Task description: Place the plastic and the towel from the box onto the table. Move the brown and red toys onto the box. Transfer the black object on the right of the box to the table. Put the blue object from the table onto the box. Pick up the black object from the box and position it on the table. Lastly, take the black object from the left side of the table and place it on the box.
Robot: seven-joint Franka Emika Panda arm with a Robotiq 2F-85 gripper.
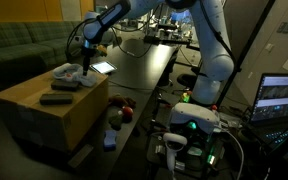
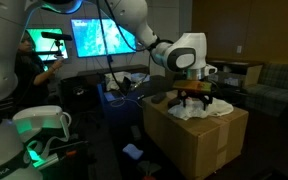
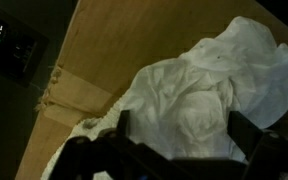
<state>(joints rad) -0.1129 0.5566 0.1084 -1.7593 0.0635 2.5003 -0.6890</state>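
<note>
**White heap on the cardboard, hand spread above it**

Tan cardboard forms the flat top of the box, and near its far end lies the towel, a crumpled white heap. The wrist view shows its folds spilling over the box top. I cannot tell which part of the heap is cloth and which is the plastic. The hand hangs just above it, released and holding nothing. In the wrist view its dark fingers stand wide on either side of the white folds.

By my reading the first step is in hand: clearing the heap off the box and onto the dark bench that runs alongside. To do it well, I would come straight down over the highest ridge of cloth, so that the fingers close on a thick fold rather than a thin edge that could slip out. They should stop short of the cardboard, so the tips do not dig in. A high lift is wise, since trailing cloth could drag the flat black object lying nearer on the box. If the plastic stays behind, it will need its own pick.

Beside the box a small red toy and a brown toy wait.

No brand, label or writing is readable on the box, the towel or the lit screens
</note>
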